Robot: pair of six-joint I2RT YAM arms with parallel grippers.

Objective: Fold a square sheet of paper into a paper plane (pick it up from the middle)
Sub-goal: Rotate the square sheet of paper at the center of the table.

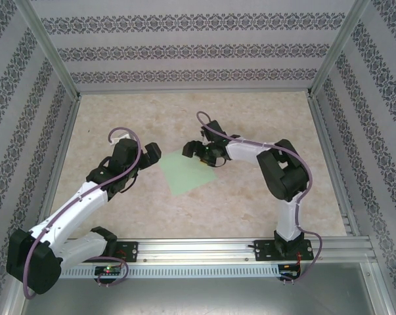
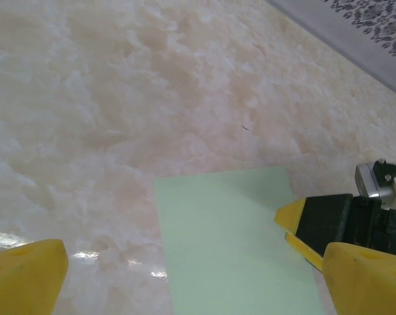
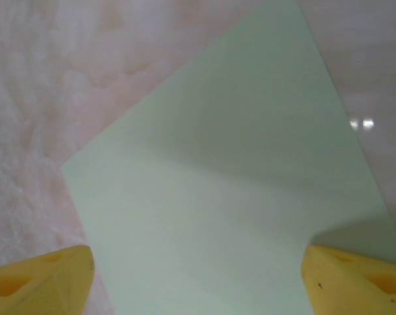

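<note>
The square sheet of paper (image 1: 188,172) is pale green and lies flat on the marble-patterned table (image 1: 250,125), near the middle. My right gripper (image 1: 196,151) hangs low over its far right part. It is open, and in the right wrist view its yellow fingertips (image 3: 41,281) stand wide apart over the sheet (image 3: 230,177), which shows a soft shaded band across it. My left gripper (image 1: 152,155) hovers high above the table, just left of the sheet, open. Its yellow fingertips (image 2: 24,275) frame the paper (image 2: 227,243), with the right gripper (image 2: 326,223) visible beyond.
Patterned walls (image 1: 184,46) on metal posts enclose the table on three sides. A metal rail (image 1: 204,252) carrying both arm bases runs along the near edge.
</note>
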